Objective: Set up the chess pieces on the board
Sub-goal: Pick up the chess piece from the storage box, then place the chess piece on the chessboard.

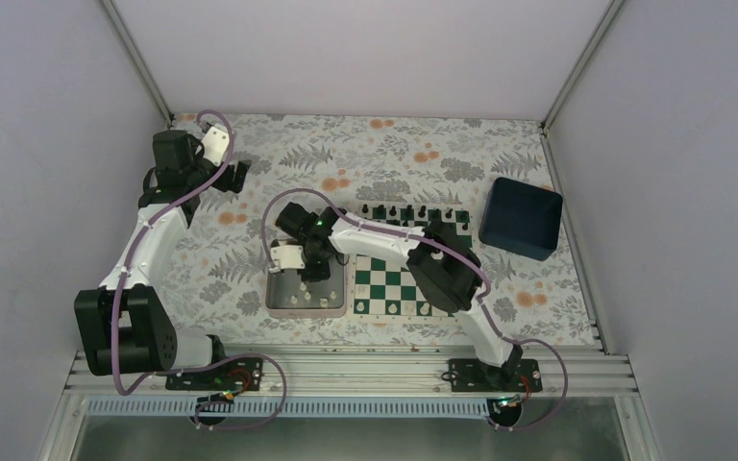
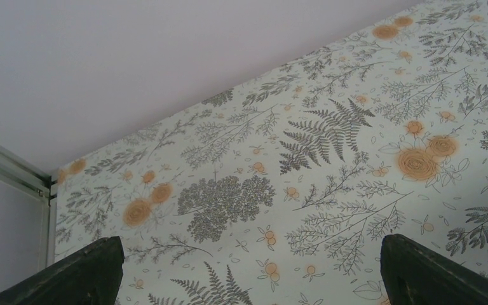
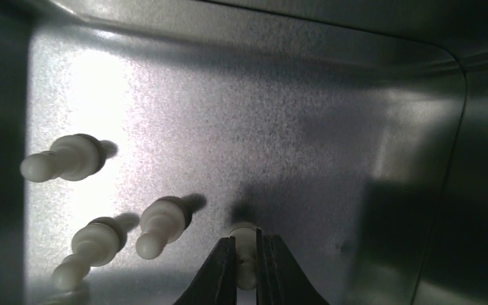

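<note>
Right gripper (image 3: 246,241): clamped on cream-white chess piece (image 3: 244,230) in square silver metal tray (image 3: 305,114), wrist down.
Left gripper (image 2: 248,270): jaws apart, arm stretched far-left.
Green-white checked board (image 1: 389,279): just right of tray.

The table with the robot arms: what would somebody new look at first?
Probably the right gripper reaching into the square silver metal tray, shut on a cream-white chess piece. Beside the tray lies the green and white checked chessboard, with black chess pieces lined along its far edge. A dark blue box sits to its right.
</note>
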Tool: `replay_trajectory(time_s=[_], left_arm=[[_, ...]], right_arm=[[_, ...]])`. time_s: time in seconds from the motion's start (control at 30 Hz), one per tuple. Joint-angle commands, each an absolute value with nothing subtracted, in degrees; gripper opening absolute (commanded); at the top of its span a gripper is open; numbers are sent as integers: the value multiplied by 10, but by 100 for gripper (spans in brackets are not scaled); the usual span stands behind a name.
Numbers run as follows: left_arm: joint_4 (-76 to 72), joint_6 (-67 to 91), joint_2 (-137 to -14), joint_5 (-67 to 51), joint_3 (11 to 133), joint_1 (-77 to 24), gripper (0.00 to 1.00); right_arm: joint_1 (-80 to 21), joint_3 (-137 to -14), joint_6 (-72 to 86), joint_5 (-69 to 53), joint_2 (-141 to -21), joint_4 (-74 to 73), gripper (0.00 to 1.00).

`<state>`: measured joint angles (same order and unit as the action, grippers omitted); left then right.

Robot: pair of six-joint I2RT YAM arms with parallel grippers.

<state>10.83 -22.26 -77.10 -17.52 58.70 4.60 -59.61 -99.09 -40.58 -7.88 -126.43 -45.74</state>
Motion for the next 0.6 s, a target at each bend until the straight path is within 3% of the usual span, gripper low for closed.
replay_trajectory(time_s=[0.0,0.3,0.57], left_arm=[[93,-230,-759,-177,583,46,100],[94,-229,-759,-173,582,46,100],[97,-229,-765,-174,587,47,100]], right_arm=[[-596,-981,-400,-59,-1232,-446,4],[-548,-898,-389,-77,-1069,-481,4],[-480,-718,-408,-86,-924,-498,5]])
